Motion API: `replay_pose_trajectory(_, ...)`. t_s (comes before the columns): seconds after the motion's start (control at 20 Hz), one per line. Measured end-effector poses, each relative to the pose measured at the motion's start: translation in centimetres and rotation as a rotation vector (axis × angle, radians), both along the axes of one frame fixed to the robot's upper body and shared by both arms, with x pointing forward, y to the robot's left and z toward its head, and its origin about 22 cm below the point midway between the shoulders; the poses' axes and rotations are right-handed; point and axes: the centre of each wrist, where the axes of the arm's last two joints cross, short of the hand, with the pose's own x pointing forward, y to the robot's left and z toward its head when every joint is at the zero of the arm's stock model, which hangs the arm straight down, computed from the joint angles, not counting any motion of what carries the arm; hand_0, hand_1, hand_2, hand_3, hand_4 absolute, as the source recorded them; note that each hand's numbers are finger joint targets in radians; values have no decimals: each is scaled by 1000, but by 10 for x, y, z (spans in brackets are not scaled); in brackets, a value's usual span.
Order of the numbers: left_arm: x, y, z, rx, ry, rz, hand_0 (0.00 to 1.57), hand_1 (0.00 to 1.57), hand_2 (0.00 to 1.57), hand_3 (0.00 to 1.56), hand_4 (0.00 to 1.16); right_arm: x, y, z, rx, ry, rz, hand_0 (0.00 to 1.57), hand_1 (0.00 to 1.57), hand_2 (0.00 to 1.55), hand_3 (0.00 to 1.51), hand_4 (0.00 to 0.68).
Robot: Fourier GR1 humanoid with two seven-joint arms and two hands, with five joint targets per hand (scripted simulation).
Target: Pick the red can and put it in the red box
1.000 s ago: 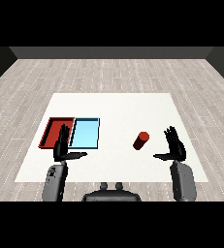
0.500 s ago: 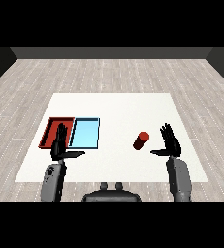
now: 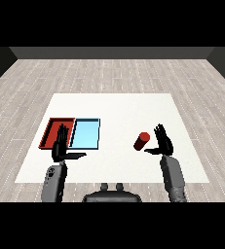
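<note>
Fingers (image 3: 161, 132) of right hand (image 3: 163, 143) straight and spread, thumb stretched out toward the view's left, nothing held; palm just beside red can (image 3: 141, 141), a narrow gap between, no contact visible. Left hand (image 3: 60, 147) likewise open, fingers upright, thumb out to the view's right, nothing held, in front of the near edge of red tray (image 3: 49, 131), overlapping its corner as seen from the head. Red tray and light blue tray (image 3: 85, 133) side by side on the left part of white table (image 3: 114, 107), touching along one long edge, red one farther left. Red can on the right part of the table, well apart from both trays, with bare table between it and the light blue tray. Light blue tray between the can and the red tray. Can standing upright, round end facing up; it only looks slanted as seen from the head.
</note>
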Motion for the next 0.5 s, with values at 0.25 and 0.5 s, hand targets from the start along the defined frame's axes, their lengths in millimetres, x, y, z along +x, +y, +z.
replay_pose_trajectory(0.25,-4,2,4,-12,12,1,0,0,0,0,0,5,6,-13,26,12,16,0,0,0,0,0)
replay_pose_trajectory(0.5,-4,0,1,-7,12,0,0,0,0,0,0,12,17,-22,58,17,13,0,0,0,0,0)
